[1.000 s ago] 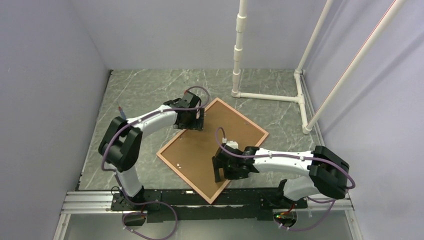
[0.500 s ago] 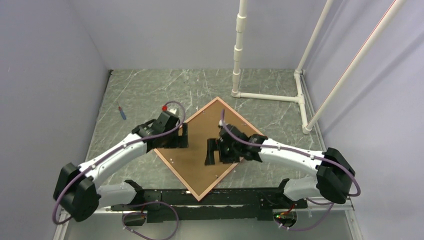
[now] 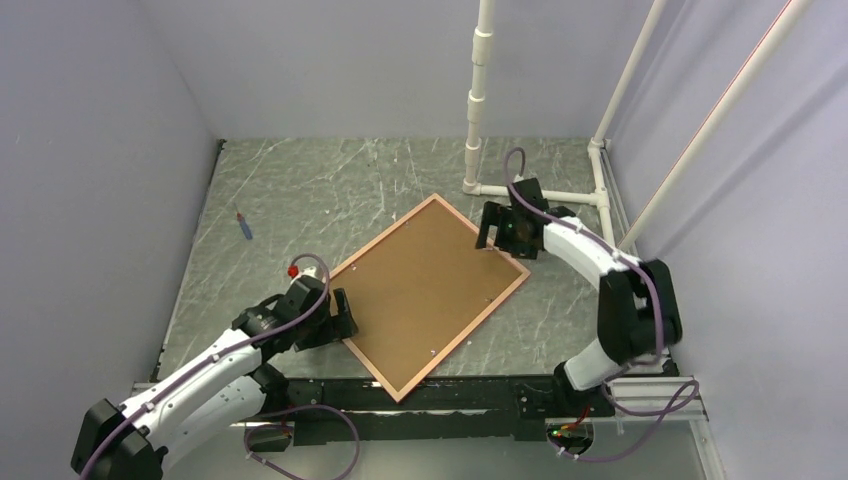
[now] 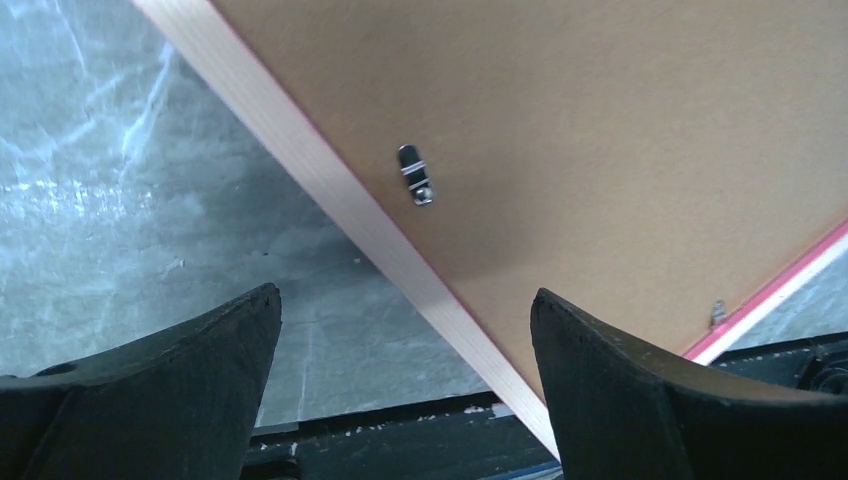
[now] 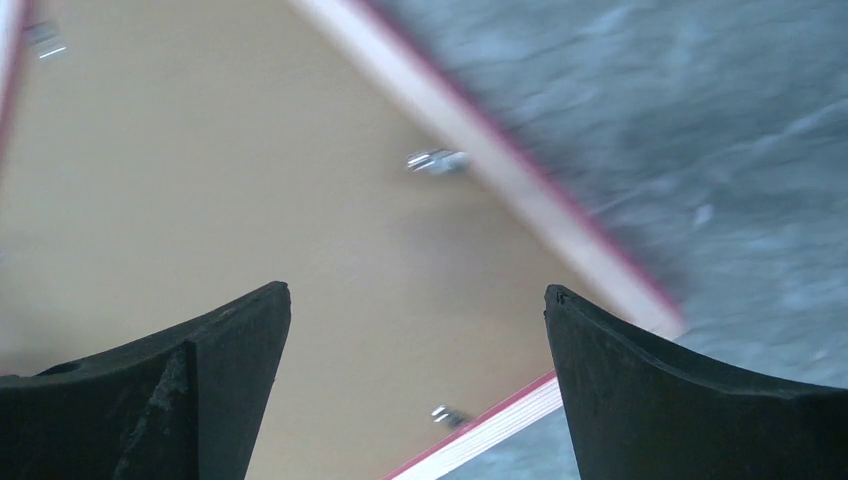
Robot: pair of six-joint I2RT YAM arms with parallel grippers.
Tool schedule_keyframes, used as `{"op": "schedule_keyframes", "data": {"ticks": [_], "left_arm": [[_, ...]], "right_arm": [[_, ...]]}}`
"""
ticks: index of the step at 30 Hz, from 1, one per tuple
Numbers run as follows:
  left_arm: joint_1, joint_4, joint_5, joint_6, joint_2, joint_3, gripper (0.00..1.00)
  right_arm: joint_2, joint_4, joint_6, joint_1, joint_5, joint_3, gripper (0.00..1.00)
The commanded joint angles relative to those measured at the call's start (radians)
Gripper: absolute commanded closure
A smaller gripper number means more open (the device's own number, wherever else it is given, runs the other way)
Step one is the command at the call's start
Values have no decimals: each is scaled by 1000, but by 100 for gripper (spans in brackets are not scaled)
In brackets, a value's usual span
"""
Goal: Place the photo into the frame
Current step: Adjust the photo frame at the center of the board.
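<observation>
frame [image 4: 344, 200]: pale wood, pink rim; backing board [image 3: 430, 290]: plain brown; table [image 3: 300, 190]: grey-green marble, white veins

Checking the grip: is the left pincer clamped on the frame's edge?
No, the left pincer stands wide open over the pale edge of the frame, gripping nothing.

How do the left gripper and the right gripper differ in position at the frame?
The left gripper hangs over the frame at its near left edge; the right gripper, over its far right edge by a corner. The left arm has its elbow far from its base; the right arm keeps it close. Both grippers are open and empty.
</observation>
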Motion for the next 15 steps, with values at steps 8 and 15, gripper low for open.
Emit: {"op": "schedule_keyframes", "data": {"ticks": [8, 15], "left_arm": [[26, 252, 57, -67, 77, -102, 3], [49, 295, 87, -8, 167, -54, 3]], "right_arm": [[327, 26, -133, -122, -85, 167, 0], [145, 53, -104, -121, -212, -29, 0]]}}
